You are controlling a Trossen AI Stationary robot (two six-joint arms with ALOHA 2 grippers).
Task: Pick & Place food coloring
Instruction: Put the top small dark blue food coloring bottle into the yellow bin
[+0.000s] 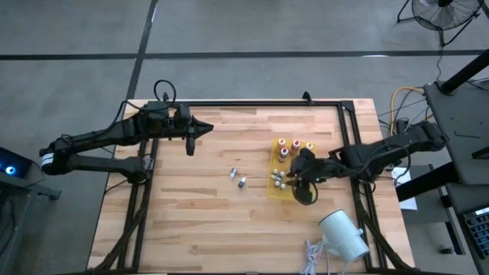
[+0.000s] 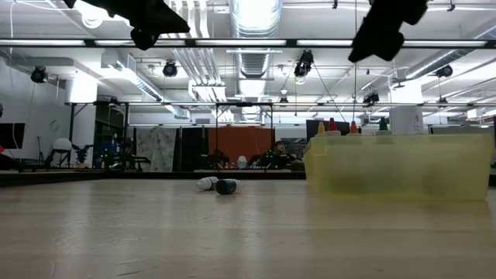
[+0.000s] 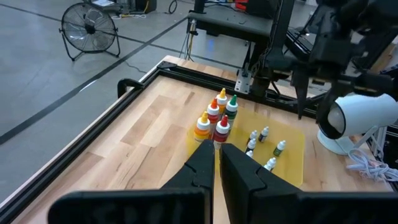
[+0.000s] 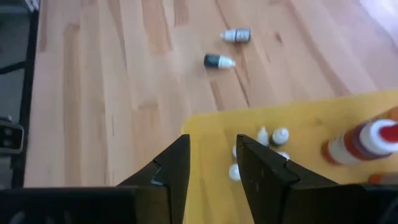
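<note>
— Looking down on the pale wooden plank table (image 1: pixel 191 221), where does the food coloring sit?

— Most of it stands in the see-through yellow rectangular bin (image 1: pixel 278 189) toward the right side: a cluster of small upright bottles with orange, red, yellow and green tops (image 3: pixel 216 117) at the far end, long axes vertical, tips up. Nearer the right arm, several tiny whitish vials (image 4: pixel 272 136) are grouped in the same bin; they seem upright too.

— Any outside the bin?

— Two. A white vial with a dark band (image 4: pixel 236 35) and a dark vial with a white cap (image 4: pixel 219 61) lie on their sides on the bare wood, just left of the bin, close together but apart. Their long axes run roughly front to back.

— And the right gripper (image 4: pixel 211 165)?

— Hanging above the bin's near edge, over the tiny vials, fingers partly apart with nothing between them.

— The left gripper (image 3: pixel 216 163)?

— Raised at the table's far left, pointing toward the bin, fingers pressed together, empty.

— Anything else?

— A big white cylinder (image 1: pixel 344 234) lies near the front right corner.
</note>
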